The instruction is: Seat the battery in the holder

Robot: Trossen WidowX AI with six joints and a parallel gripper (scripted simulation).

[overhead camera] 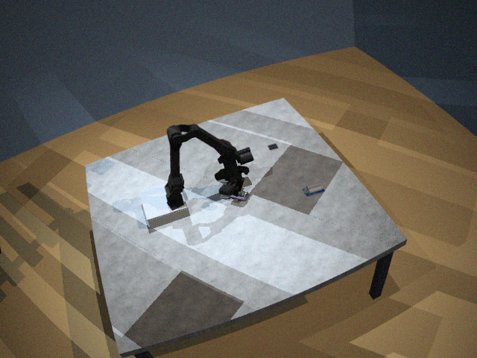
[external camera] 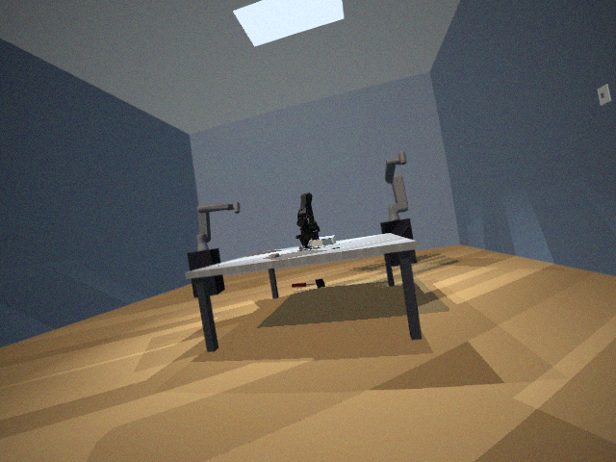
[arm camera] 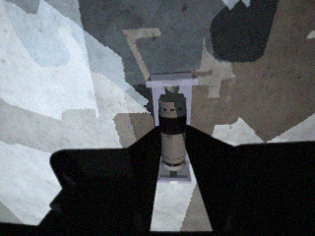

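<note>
From above, the black six-joint arm (overhead camera: 200,134) bends down over the grey marbled table (overhead camera: 346,231), and its black parallel-jaw gripper (overhead camera: 232,191) covers most of what it works on. Only a sliver of the pale lilac battery holder (overhead camera: 242,197) peeps out under the fingers; the battery itself cannot be made out here. The arm stands on a white base plate (overhead camera: 153,219). Well apart to the right lies a small pale cylinder on a blue strip (overhead camera: 314,189), too small to identify, and farther back sits a small dark flat square (overhead camera: 273,146).

From the low room view, the arm (external camera: 305,214) is a small dark shape on the table (external camera: 347,245), and its gripper and holder blur together. Two grey arms on dark pedestals stand behind the table, one at the left (external camera: 203,223) and one at the right (external camera: 397,189). On the wooden floor (external camera: 347,397) under the table lies a red-handled tool (external camera: 300,285) beside a small dark block (external camera: 320,282).

From the wrist, the two dark fingers fill the lower frame and hide the sides of the cylindrical battery (arm camera: 172,133), grey and black above, cream below. They are clamped on its cream part. The battery lies lengthwise in the lilac holder (arm camera: 172,81), its far end meeting a coil spring (arm camera: 171,89) at the holder's far wall. Its near end shows a small nub over the holder's near edge (arm camera: 173,177); whether it sits under a lip I cannot tell.
</note>
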